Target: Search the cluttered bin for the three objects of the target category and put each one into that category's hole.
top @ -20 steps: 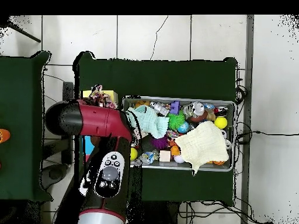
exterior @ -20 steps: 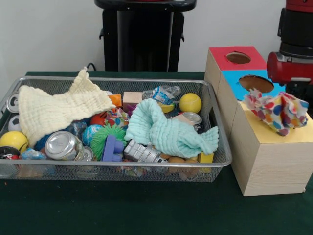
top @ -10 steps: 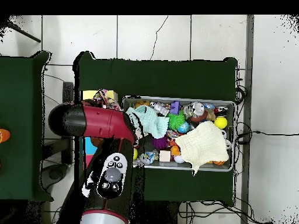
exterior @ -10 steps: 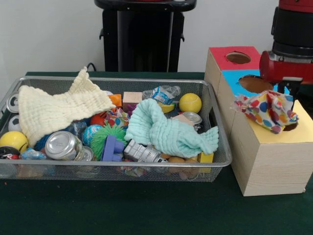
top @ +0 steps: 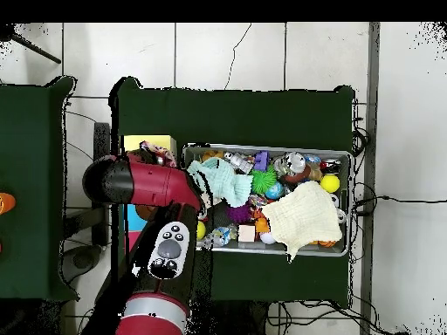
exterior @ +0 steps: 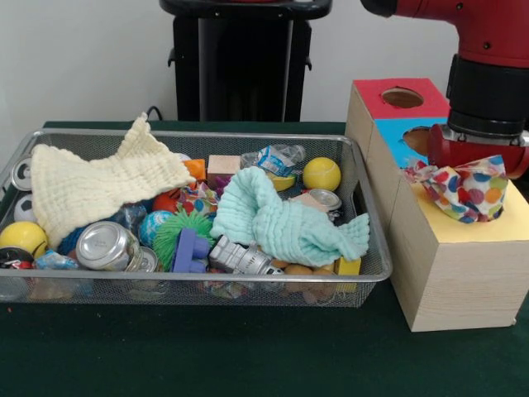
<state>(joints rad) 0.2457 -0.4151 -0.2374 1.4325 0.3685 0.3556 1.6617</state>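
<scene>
A polka-dot cloth (exterior: 464,188) sits bunched on the yellow-topped box (exterior: 496,230) at the right, covering that box's hole. The arm's red wrist (exterior: 483,147) hangs directly over the cloth and touches its top. My gripper is hidden behind the wrist and the cloth. In the overhead view the cloth (top: 155,153) peeks out beside the red arm (top: 144,181), on the yellow box (top: 140,141). A cream cloth (exterior: 99,186) and a mint cloth (exterior: 285,219) lie on the clutter in the wire bin (exterior: 198,134).
Behind the yellow box stand a blue-topped box (exterior: 395,136) and a red-topped box (exterior: 376,91), each with a round hole. The bin also holds a yellow ball (exterior: 321,174), a can (exterior: 106,246), a purple block (exterior: 190,251) and a green spiky ball (exterior: 169,231).
The arm has come down lower over the yellow box and now stands above the polka-dot cloth. The cloth is still in a bunch under the wrist.
</scene>
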